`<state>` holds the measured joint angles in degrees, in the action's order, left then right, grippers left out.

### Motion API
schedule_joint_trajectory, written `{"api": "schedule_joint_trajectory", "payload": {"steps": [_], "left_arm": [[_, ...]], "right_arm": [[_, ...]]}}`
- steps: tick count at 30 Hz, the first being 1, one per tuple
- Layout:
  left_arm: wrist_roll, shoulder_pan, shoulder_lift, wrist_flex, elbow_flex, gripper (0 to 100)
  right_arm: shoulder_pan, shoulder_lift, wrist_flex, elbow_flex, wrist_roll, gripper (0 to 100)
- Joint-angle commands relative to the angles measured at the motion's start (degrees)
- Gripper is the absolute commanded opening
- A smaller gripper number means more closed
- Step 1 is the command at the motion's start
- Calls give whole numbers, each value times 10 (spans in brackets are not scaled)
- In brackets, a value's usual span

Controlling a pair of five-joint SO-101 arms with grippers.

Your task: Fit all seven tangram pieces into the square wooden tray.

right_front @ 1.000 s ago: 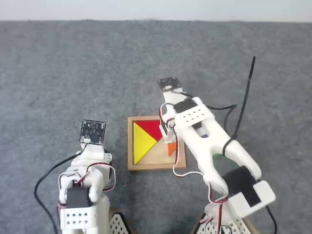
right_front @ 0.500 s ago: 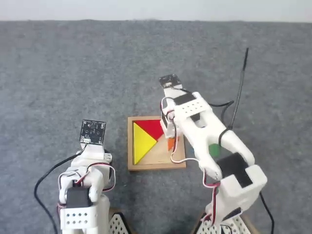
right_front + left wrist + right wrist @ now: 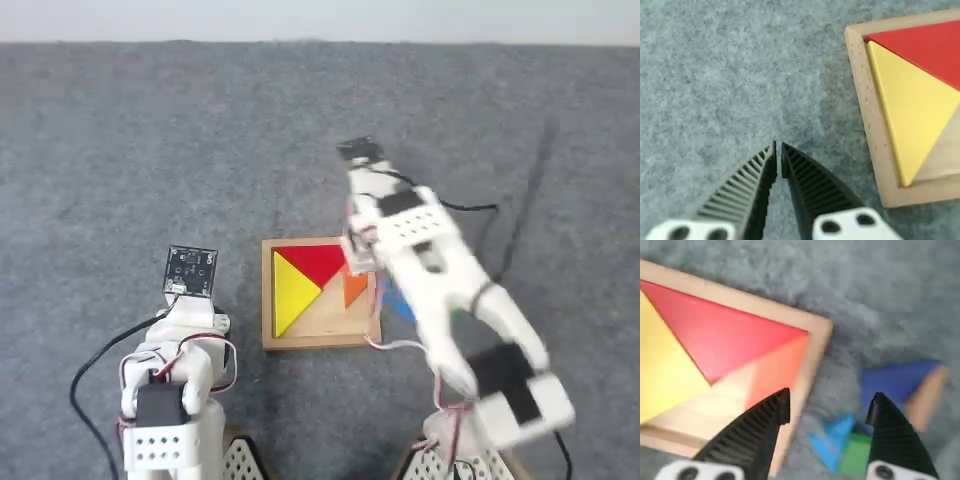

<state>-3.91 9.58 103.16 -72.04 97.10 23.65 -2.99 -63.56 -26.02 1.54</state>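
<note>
Right gripper (image 3: pixel 830 395): jaws apart, near tray's 2 o'clock corner. Left gripper (image 3: pixel 778 146): jaws together, at tray's 9 o'clock. Tray (image 3: pixel 267 300) holds red piece (image 3: pixel 315 262), yellow piece (image 3: pixel 292 292), orange piece (image 3: pixel 354 288). Dark blue piece (image 3: pixel 890 382) and green piece (image 3: pixel 855 457) loose on surface (image 3: pixel 150 150), at tray's 3 o'clock. We judge loose pieces light, stiff, slick; we'd pinch across opposite straight edges.

This looks like a robotics lab bench rather than a home. Two small white arms, the left arm (image 3: pixel 170 385) and the right arm (image 3: pixel 450 290), stand on perforated base plates (image 3: pixel 243 462) at the near edge, with loose cables (image 3: pixel 88 385) and a bare camera board (image 3: pixel 190 271). A wooden tray (image 3: pixel 320 342) lies between them on a plain grey felt mat (image 3: pixel 150 130), which ends at a blank pale wall (image 3: pixel 320 20) on the far side.
</note>
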Motion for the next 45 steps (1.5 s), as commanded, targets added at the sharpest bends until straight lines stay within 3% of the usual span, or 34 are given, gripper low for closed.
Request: {"api": "schedule_joint_trajectory", "payload": {"steps": [1, 5, 12, 21, 34, 41, 45], "left_arm": [[-1, -3, 9, -2, -6, 21], [-1, -3, 9, -2, -6, 21], [-1, -3, 9, -2, -6, 21], [-1, -3, 9, -2, -6, 21], [-1, -3, 9, -2, -6, 21], [-1, -3, 9, -2, -6, 21], [-1, -3, 9, -2, -6, 21]], "right_arm": [[-58, -105, 3, -49, -31, 253], [-100, -126, 7, -91, -47, 255], [-111, -82, 66, -94, -48, 255], [-171, 41, 69, -3, -49, 252], [-168, 152, 72, 78, -48, 251], [-168, 173, 69, 90, -45, 78], [-168, 173, 68, 90, -44, 56]]}}
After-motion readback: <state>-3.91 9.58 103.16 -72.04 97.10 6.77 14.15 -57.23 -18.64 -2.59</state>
